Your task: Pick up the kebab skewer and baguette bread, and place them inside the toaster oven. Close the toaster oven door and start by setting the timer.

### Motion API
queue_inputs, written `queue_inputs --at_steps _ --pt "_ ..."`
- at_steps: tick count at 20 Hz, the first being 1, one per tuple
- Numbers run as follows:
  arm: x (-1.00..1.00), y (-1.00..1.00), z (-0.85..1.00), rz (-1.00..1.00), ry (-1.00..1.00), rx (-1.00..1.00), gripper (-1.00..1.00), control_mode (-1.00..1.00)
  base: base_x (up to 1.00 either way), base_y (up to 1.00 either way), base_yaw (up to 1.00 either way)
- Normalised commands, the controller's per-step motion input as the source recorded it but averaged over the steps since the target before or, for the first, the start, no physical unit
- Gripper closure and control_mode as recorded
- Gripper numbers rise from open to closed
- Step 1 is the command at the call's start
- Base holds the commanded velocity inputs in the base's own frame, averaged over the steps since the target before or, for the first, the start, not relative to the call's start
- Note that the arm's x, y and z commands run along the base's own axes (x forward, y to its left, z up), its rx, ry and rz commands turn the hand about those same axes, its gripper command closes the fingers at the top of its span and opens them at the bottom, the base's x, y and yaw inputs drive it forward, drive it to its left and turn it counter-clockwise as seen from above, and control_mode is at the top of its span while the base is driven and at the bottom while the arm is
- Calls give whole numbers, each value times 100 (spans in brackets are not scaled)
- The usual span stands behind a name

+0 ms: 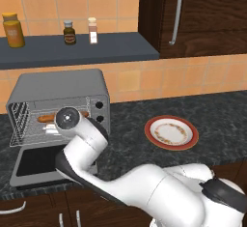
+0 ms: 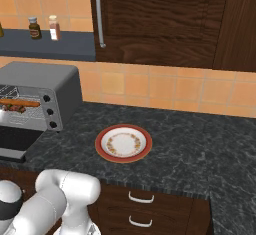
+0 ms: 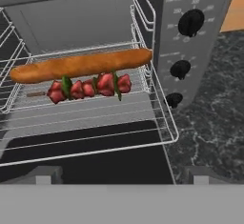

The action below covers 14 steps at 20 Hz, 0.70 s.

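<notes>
Baguette bread [image 3: 81, 65] and kebab skewer [image 3: 90, 87] lie touching on the open toaster oven [image 3: 200, 46] rack.

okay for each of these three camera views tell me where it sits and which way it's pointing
Left base view: behind the arm's left, facing the toaster oven; the white arm crosses the foreground.
Right base view: behind its right, facing the plate; arm at lower left.
Hand view: on the hand, facing the baguette bread and kebab skewer; open gripper below.
Shared: oven, food.

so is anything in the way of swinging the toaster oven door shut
Possibly: the wire rack is pulled out past the cavity over the open toaster oven door, carrying baguette bread and kebab skewer.
</notes>
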Motion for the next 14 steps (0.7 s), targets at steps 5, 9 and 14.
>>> queue_inputs --at_steps 5,9,14 --pt "0 -6 -8 5 -19 -1 -100 -100 0 0 0" --pt "-3 1 0 1 -11 0 -100 -100 0 0 0" --pt "-7 1 0 0 -7 0 -100 -100 0 0 0"
